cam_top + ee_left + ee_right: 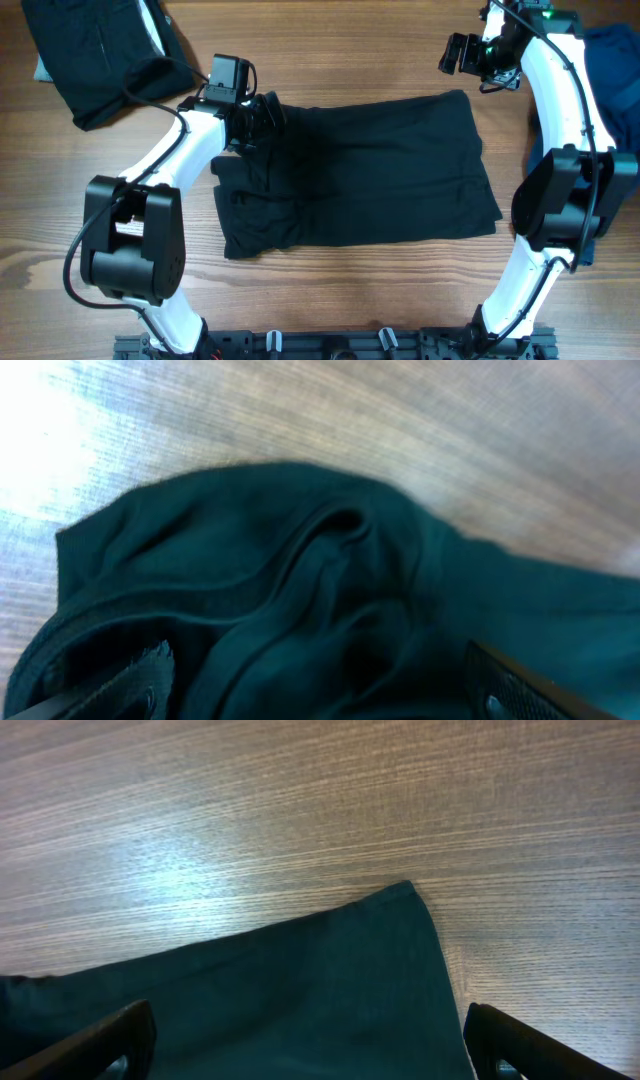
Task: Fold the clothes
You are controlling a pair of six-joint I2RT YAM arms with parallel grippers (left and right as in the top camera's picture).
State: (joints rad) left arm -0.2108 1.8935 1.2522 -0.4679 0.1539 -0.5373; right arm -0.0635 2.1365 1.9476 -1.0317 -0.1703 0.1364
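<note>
A plain black shirt [360,175] lies spread on the wooden table [330,300], its left part doubled over and wrinkled. My left gripper [265,113] is down at the shirt's far left corner. In the left wrist view the left gripper [315,690] is open, and bunched folds of the shirt [300,590] lie between its wide-set fingers [120,685]. My right gripper [452,55] hangs open above the table just beyond the shirt's far right corner. In the right wrist view the right gripper [305,1045] frames that corner of the shirt [400,900] and holds nothing.
A heap of black clothes [95,55] lies at the far left corner of the table. A dark blue garment [615,60] sits at the right edge behind the right arm. A black rail [330,345] runs along the front edge.
</note>
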